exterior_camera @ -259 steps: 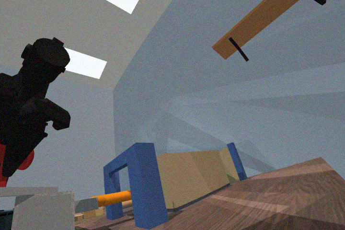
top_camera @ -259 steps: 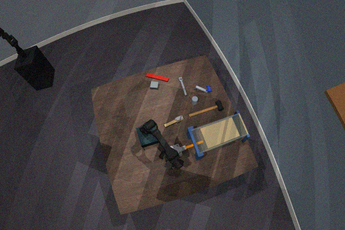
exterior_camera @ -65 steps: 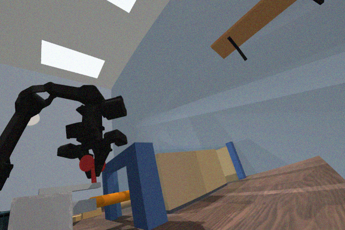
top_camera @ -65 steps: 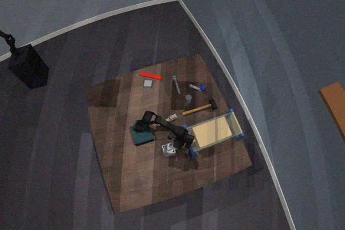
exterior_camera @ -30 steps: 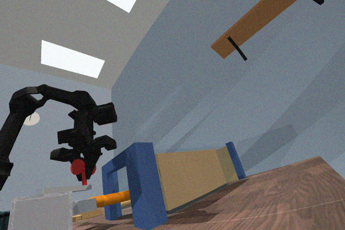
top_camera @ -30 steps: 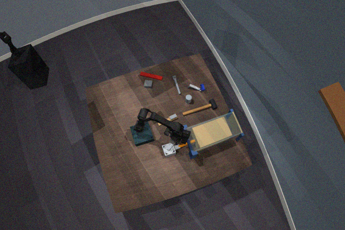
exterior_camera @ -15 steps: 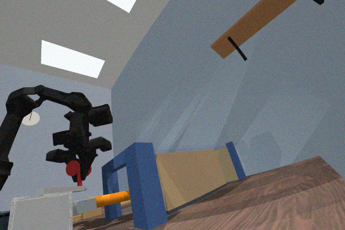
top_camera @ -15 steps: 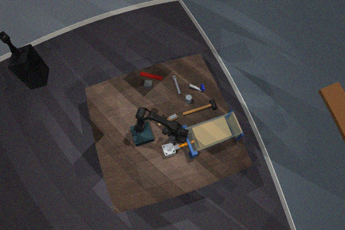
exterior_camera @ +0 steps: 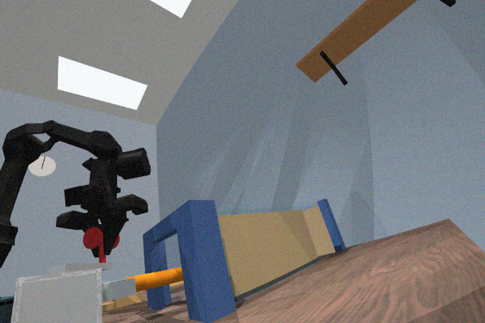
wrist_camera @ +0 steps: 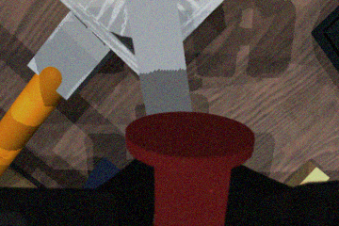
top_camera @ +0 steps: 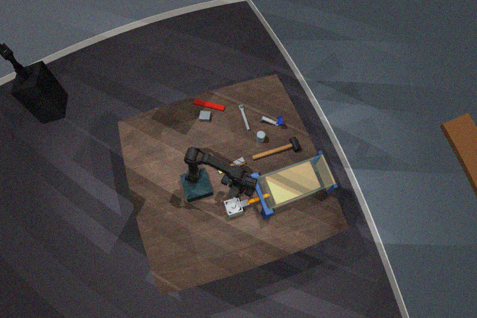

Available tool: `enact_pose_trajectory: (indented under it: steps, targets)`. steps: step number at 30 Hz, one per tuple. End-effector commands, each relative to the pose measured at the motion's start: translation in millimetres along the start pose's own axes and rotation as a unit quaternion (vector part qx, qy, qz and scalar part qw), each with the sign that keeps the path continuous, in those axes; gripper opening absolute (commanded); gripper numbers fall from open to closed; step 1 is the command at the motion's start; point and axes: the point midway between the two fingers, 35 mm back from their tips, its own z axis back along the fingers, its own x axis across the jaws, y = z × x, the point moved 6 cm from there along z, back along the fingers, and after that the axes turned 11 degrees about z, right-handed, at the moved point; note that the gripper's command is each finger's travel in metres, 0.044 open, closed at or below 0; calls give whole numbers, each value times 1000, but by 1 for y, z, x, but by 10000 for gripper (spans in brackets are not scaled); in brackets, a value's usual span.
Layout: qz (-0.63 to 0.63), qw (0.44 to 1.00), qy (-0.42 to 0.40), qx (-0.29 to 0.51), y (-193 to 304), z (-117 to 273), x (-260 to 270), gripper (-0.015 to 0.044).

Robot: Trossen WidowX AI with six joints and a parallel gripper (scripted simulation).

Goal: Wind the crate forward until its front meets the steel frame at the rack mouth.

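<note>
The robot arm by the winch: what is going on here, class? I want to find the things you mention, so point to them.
The gripper (exterior_camera: 105,243) is shut on the red knob (exterior_camera: 93,237) (wrist_camera: 190,137) of a grey crank handle (top_camera: 233,205) (exterior_camera: 87,266) (wrist_camera: 162,61), which reaches over the pale winch (top_camera: 233,212) (exterior_camera: 58,299). The arm seems to be winding. The crate (top_camera: 293,183) (exterior_camera: 267,247) sits within the blue-framed, clear-panelled cubby (top_camera: 269,210) (exterior_camera: 205,266). The knob has not yet been let go.

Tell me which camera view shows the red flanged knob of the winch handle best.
The wrist view: the red flanged knob fills the lower centre, its disc and stem plain. The exterior view shows it small, partly covered by the black gripper. The top view hides it.
</note>
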Motion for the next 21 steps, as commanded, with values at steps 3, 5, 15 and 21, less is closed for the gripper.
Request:
enact_pose_trajectory:
  steps: [3,5,15,21]
  targets:
    - [-2,1000,15,2,0,-2,-15,0]
    - [-2,1000,15,2,-1,-2,-17,0]
    - [-2,1000,16,2,-4,-2,-29,0]
    - [-2,1000,16,2,-7,-2,-35,0]
